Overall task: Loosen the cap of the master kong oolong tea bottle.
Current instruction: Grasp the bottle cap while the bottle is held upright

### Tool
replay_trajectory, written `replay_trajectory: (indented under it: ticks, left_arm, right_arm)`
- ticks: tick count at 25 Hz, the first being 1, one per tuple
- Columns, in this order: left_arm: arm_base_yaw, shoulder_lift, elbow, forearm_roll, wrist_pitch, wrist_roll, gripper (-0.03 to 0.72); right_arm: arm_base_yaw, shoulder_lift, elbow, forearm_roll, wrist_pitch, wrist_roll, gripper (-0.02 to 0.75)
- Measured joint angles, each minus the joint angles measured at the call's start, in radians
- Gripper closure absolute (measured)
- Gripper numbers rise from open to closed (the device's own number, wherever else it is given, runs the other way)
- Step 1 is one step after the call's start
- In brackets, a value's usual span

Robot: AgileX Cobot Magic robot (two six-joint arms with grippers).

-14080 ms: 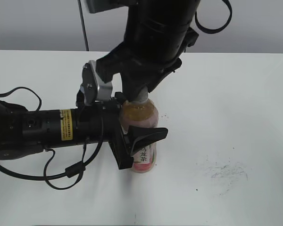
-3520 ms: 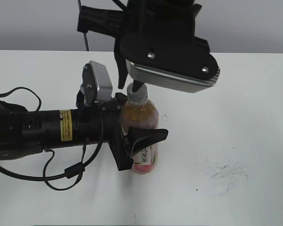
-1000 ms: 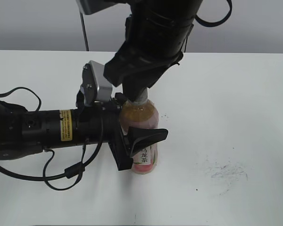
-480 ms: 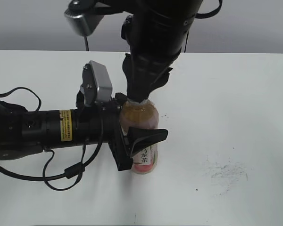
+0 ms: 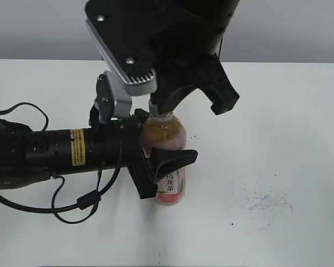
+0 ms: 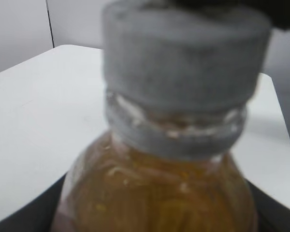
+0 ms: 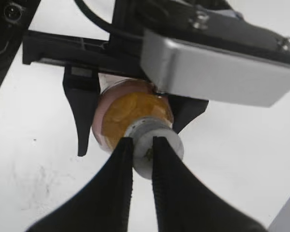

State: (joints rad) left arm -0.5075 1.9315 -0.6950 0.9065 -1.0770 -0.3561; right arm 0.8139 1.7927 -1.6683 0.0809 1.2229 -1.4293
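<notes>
We see the master kong oolong tea bottle (image 5: 166,150) upright, amber tea nearly to its neck, left gripper (image 5: 158,167) clamped round it. The right gripper (image 7: 141,150) is nearly shut just above the cap (image 7: 152,147).

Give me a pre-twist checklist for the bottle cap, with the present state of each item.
1. Bottle upright on the table: ok.
2. Left pincer around the bottle's body, one finger on each side: ok.
3. Right pincer over the cap, its fingers close together above the top: ok.
4. Right fingers firmly gripping the cap's sides: no.
5. Cap seated on the neck with its ring below: ok, though the left wrist view is blurred.
6. Table beside the bottle free of obstacles: ok.
</notes>
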Motion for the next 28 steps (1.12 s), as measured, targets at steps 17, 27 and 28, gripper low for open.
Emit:
replay_trajectory:
  ticks: [17, 27, 28]
  left_arm:
    - [0.0, 0.0, 0.0, 0.003, -0.001, 0.005, 0.241]
    - [0.0, 0.0, 0.0, 0.009, -0.002, 0.007, 0.241]
    - [0.0, 0.0, 0.0, 0.01, -0.002, 0.01, 0.241]
  right_arm:
    - [0.0, 0.006, 0.001, 0.039, 0.0, 0.347, 0.297]
    - [0.0, 0.008, 0.001, 0.017, -0.001, 0.552, 0.405]
    - [0.0, 0.008, 0.001, 0.017, -0.001, 0.553, 0.416]
